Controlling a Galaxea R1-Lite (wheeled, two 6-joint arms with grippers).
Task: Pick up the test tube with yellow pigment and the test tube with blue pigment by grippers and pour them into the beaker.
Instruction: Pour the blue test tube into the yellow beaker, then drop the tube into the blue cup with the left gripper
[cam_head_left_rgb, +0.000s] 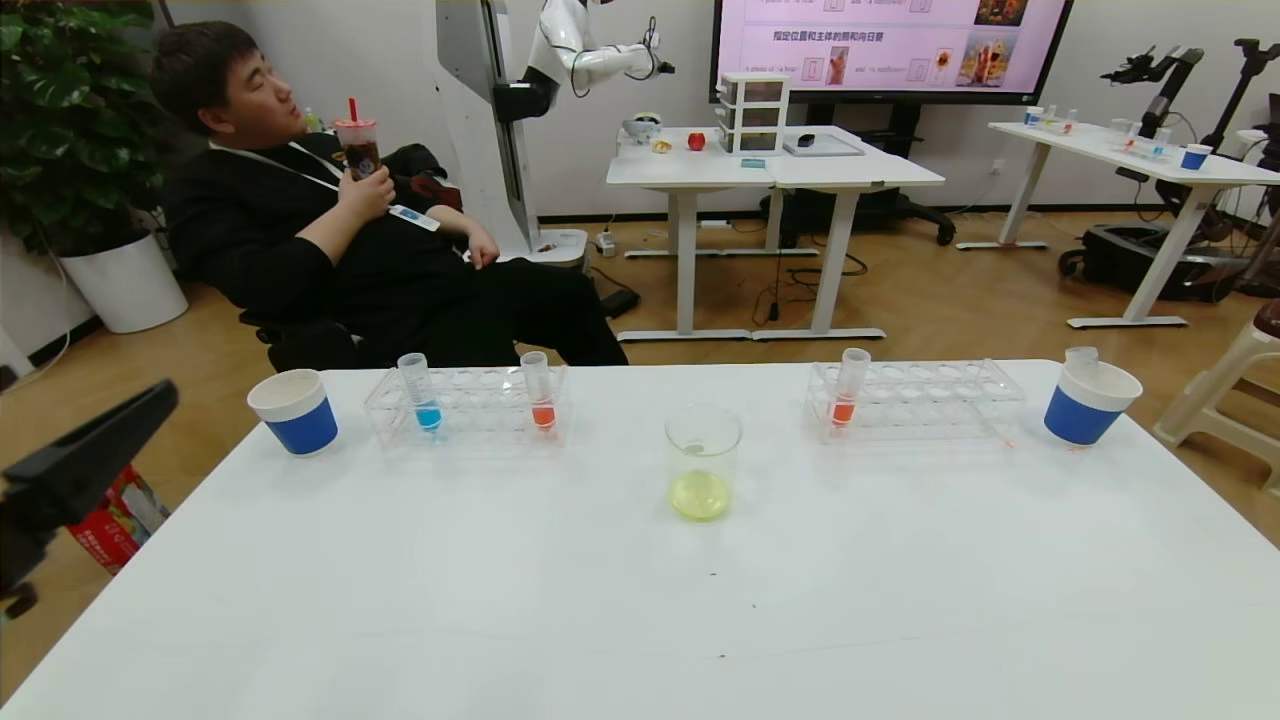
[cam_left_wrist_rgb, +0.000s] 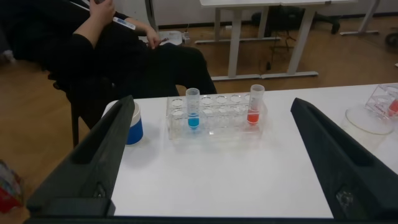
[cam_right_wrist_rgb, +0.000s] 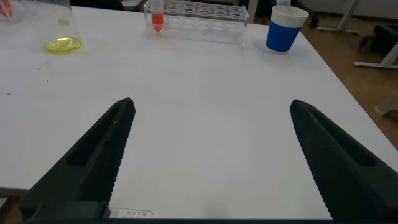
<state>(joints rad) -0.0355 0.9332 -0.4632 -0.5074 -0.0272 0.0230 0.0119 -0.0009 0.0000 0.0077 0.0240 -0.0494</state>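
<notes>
Our left gripper (cam_left_wrist_rgb: 208, 155) has its 2 fingers spread wide, nothing between them, hanging off the table's left edge at about 9 o'clock from the beaker (cam_head_left_rgb: 703, 460). Our right gripper (cam_right_wrist_rgb: 208, 158) is splayed just as wide over bare table (cam_head_left_rgb: 500, 600) on the right side, also empty. Out ahead, the test tube with blue pigment (cam_head_left_rgb: 421, 391) stands upright in the left rack (cam_head_left_rgb: 465, 405) at roughly 11 o'clock, untouched, 1 orange-red tube (cam_head_left_rgb: 538, 390) sharing that rack. The beaker at 12 o'clock already holds a pale yellow pool, so we judge the yellow pour done. A tube, seemingly empty, pokes from the right paper cup (cam_head_left_rgb: 1088, 403) at 2 o'clock. Blue is what's left: grasp, carry, tip
</notes>
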